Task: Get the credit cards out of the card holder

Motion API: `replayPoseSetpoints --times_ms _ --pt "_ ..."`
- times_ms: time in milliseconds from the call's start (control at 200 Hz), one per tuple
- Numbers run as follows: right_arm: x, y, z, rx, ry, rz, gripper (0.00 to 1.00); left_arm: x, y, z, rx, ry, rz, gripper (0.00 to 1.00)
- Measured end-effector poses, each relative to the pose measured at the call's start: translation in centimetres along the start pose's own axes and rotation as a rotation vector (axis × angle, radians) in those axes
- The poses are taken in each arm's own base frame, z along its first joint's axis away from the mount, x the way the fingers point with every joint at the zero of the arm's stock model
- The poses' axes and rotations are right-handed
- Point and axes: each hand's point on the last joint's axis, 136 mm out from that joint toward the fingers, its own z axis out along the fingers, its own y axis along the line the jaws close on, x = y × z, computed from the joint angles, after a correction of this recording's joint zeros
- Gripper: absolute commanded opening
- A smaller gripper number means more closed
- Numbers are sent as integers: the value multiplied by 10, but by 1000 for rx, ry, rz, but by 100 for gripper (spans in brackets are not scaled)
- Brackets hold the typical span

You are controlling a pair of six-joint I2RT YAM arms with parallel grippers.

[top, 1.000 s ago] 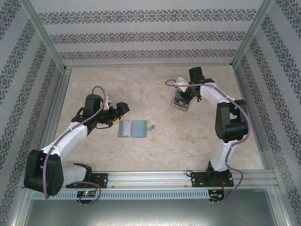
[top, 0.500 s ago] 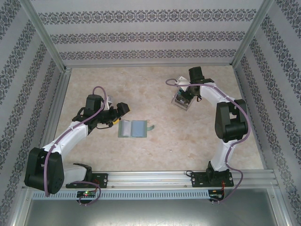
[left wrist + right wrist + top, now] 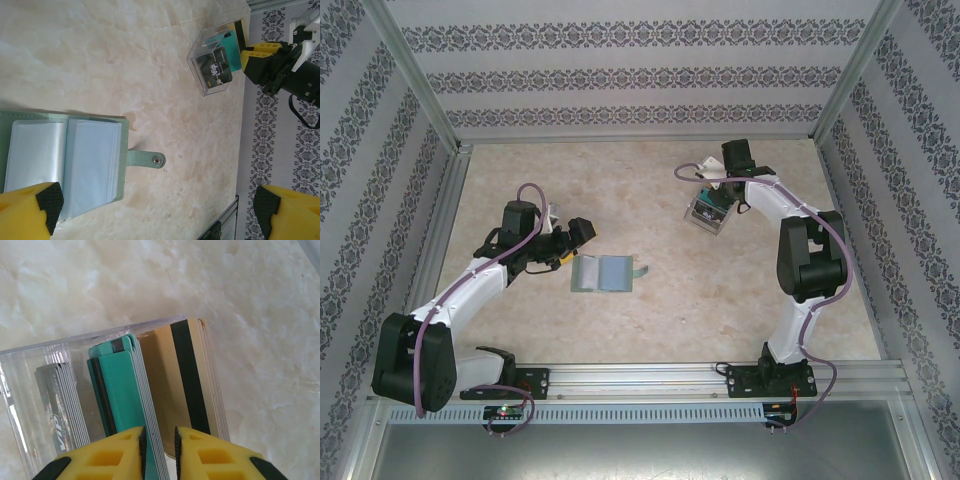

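Note:
The card holder (image 3: 603, 272) lies open and flat on the table, grey-green with clear inner pockets (image 3: 65, 160) and a strap tab (image 3: 146, 159). My left gripper (image 3: 572, 245) hovers at its left side, wide open (image 3: 157, 205) with nothing between the fingers. The credit cards stand on edge in a clear box (image 3: 706, 216): a grey stack (image 3: 57, 405), a teal stack (image 3: 117, 385) and a gold stack with a dark stripe (image 3: 172, 385). My right gripper (image 3: 159, 440) is over the box, its jaws narrowly open astride the teal stack's edge.
The clear box (image 3: 212, 62) sits right of the table's centre, toward the back, well away from the patterned side wall (image 3: 910, 200). A metal rail (image 3: 720, 375) runs along the near edge.
My right gripper's jaws have parted from shut to a narrow gap above the box. The left arm and the card holder have not moved.

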Motion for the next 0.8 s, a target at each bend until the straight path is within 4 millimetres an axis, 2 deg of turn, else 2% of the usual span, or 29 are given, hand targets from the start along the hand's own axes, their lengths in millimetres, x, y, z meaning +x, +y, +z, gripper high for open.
replayPoseSetpoints --times_ms 115,215,285,445,515,600,630,689,714,724,799 --pt "-2 -1 -3 4 -7 31 26 0 0 0 0 0 0 99" --pt "-7 -4 -17 15 -38 83 27 -1 2 0 -9 -8 0 99" --pt "-11 -5 -35 28 -80 132 30 -3 5 0 -28 -19 3 99" --pt "-20 -3 -91 54 -238 290 42 -10 13 -6 -102 -61 19 99" --pt "-19 3 -111 45 -304 361 55 -15 11 -11 -124 -81 36 100" --pt "-14 18 -128 9 -359 449 62 -20 8 -14 -140 -90 54 100" --pt "-11 24 -132 -6 -370 477 76 -20 7 -15 -146 -89 57 100" --pt "-4 38 -136 -34 -384 516 79 -20 8 -16 -163 -82 62 100" --pt "-1 43 -137 -45 -388 534 95 -20 9 -15 -169 -79 64 100" --pt "0 46 -138 -51 -389 538 97 -20 10 -15 -172 -77 63 100" --pt "8 65 -139 -88 -392 568 98 -17 15 -14 -189 -58 57 99"
